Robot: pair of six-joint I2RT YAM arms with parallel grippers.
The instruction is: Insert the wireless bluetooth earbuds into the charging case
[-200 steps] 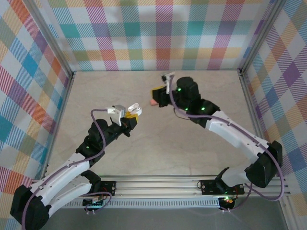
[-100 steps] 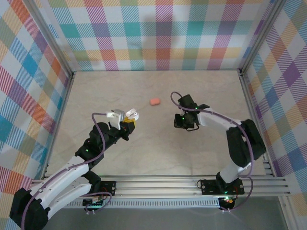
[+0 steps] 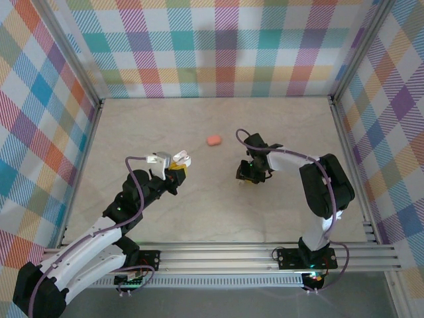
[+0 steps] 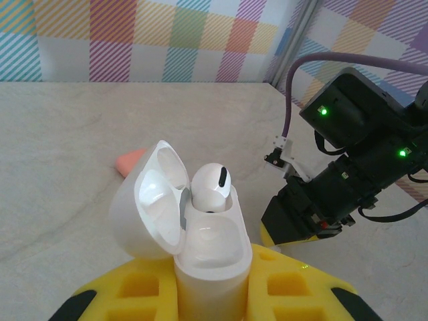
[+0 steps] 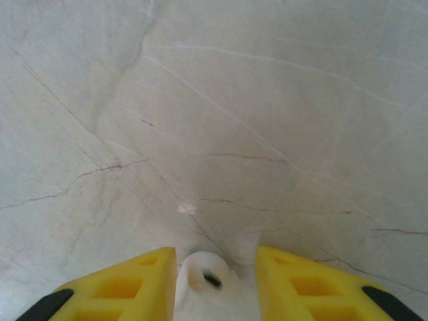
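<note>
The left hand point(image 4: 211, 299) grasps the open charging case point(image 4: 208, 249); the right hand point(image 5: 215, 264) straddles a white earbud point(image 5: 204, 278), grip impossible to tell

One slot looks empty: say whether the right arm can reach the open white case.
Probably yes: the white case, lid open, sits in the left gripper, with bare table between it and the right gripper.

Plaid booth around a marble tabletop point(image 3: 199, 218).
The pale, veined tabletop is enclosed on three sides by multicoloured plaid walls point(image 3: 218, 46), with metal posts point(image 3: 74, 59) at the corners and a slotted metal rail point(image 3: 218, 254) along the near edge.
</note>
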